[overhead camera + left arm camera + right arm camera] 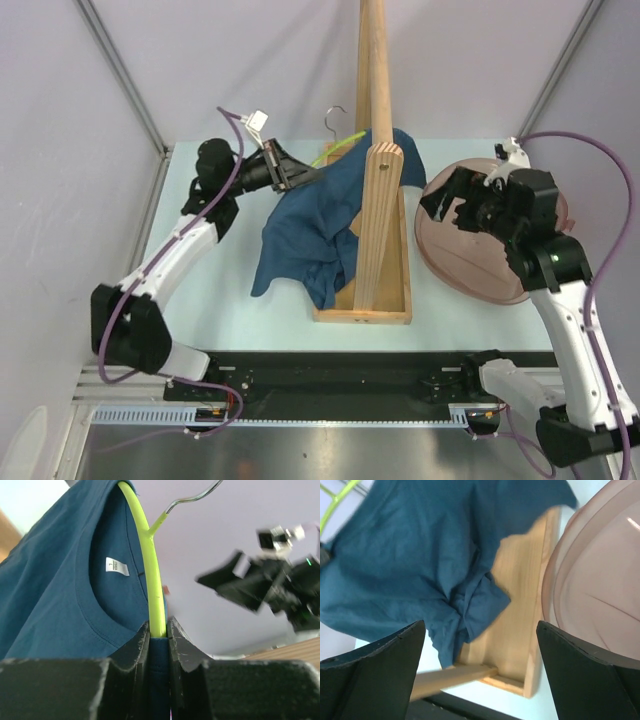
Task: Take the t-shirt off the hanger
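The dark teal t-shirt (310, 225) hangs from the lime-green hanger (335, 150) and drapes down beside the wooden stand onto the table. My left gripper (298, 178) is shut on the hanger's arm (152, 570), with a fold of the t-shirt (55, 590) pinched between the jaws under it. The collar and its white label are in view, and the silver hook (192, 499) points up. My right gripper (450, 205) is open and empty, over the pink bowl. In its wrist view the t-shirt (420, 555) lies ahead of the open gripper (480, 627).
A thick wooden pole stand (375, 150) rises from a wooden tray base (385, 290) at table centre. A translucent pink bowl (480, 260) sits to the right of the base. Grey walls enclose the back and sides.
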